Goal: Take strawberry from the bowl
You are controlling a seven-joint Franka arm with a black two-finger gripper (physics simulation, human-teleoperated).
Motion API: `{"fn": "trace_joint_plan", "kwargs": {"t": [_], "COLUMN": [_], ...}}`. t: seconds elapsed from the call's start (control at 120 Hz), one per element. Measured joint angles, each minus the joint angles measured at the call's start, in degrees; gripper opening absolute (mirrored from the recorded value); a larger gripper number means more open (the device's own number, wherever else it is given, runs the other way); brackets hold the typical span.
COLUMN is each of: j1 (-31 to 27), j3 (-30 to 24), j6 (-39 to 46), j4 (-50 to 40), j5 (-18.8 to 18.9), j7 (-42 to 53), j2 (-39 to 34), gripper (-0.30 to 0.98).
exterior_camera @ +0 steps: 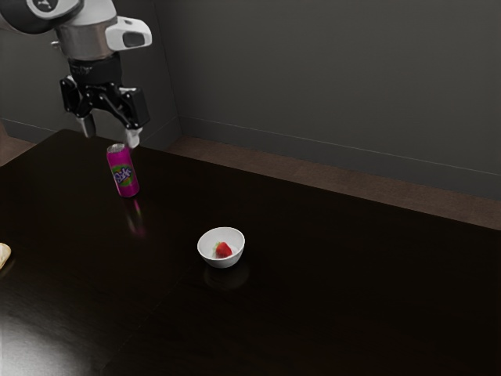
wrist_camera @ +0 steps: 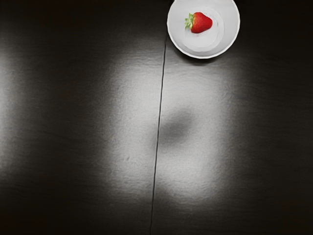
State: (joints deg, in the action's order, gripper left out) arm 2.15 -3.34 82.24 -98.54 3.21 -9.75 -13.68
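High above the table in the exterior view hangs the black gripper (exterior_camera: 110, 135), open, its two fingertips well apart with nothing between them. Toward the exterior view's right and lower than the gripper, a small white bowl (exterior_camera: 207, 250) stands on the table. A red strawberry (exterior_camera: 223, 250) lies inside it. In the wrist view the strawberry (wrist_camera: 201, 22) rests on its side on the bottom of the bowl (wrist_camera: 181, 44), its green leaves visible at one end. Gripper and bowl are far apart.
A pink soda can (exterior_camera: 123, 171) stands upright on the dark table (exterior_camera: 329, 282), near the gripper in the exterior view. Part of a pale, bread-like item (exterior_camera: 4, 254) appears at the exterior view's left edge. Walls rise beyond the table.
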Motion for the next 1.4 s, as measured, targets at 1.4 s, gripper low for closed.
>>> {"fn": "trace_joint_plan", "kwargs": {"t": [1.4], "j1": [3.4], "j3": [4.0], "j6": [35.8], "j4": [-1.0], "j5": [-6.7], "j7": [-73.7], "j2": [38.9], "gripper": [0.28]}}
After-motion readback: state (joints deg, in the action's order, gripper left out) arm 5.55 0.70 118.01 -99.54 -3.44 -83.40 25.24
